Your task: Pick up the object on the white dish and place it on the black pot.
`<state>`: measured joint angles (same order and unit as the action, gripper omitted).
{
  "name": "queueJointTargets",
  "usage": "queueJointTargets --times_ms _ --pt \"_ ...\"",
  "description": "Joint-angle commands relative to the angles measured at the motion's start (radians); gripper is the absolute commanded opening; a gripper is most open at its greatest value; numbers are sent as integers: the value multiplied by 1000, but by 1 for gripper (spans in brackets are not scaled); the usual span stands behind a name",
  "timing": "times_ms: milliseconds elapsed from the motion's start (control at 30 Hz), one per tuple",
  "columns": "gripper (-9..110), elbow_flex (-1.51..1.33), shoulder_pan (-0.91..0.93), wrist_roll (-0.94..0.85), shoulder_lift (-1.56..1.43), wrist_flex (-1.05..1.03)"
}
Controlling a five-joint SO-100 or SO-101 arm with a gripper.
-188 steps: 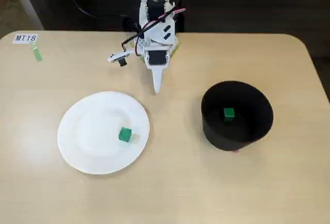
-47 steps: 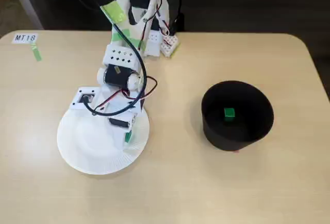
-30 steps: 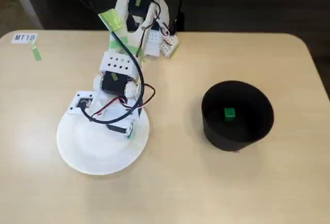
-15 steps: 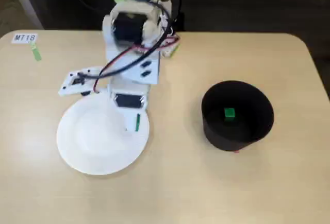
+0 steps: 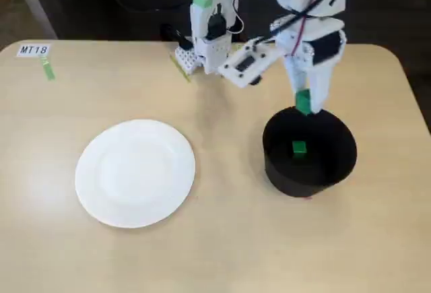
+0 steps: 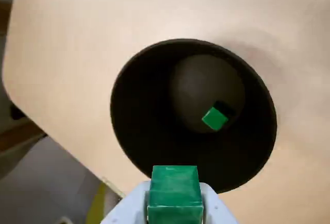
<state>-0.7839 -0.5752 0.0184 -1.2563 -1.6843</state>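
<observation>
Worktop (image 5: 222, 252) of pale wood, rounded corners seen at back; wide bare room is left in front and between the round white paper plate (image 5: 135, 172) and the matte black round pot (image 5: 308, 151), which are well apart. Plate is seen empty. One tiny green cube (image 5: 299, 147) is seen lying inside the pot; a second green cube (image 5: 303, 101) is gripped in the white pincer (image 5: 304, 103) above the pot's back rim. A label reading "MT18" (image 5: 34, 50) is stuck at the back left corner.

A tiny solid green cube (image 6: 214, 119) lies tilted on the floor of the matte black round pot (image 5: 279, 172), right below my fingers (image 5: 303, 102). The round white paper plate (image 5: 135, 172) sits flat, well apart to the left in the fixed view.
</observation>
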Motion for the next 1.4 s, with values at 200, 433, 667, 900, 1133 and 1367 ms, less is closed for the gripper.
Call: queueJointTargets --times_ms 200,433,667,900,1133,1367 --pt "0 18 -21 -18 181 23" --pt "0 61 5 -51 347 26" --pt "0 153 15 -63 454 26" --pt "34 189 2 -130 410 8" --pt "37 181 8 -94 339 -3" --pt "0 169 31 -9 156 -6"
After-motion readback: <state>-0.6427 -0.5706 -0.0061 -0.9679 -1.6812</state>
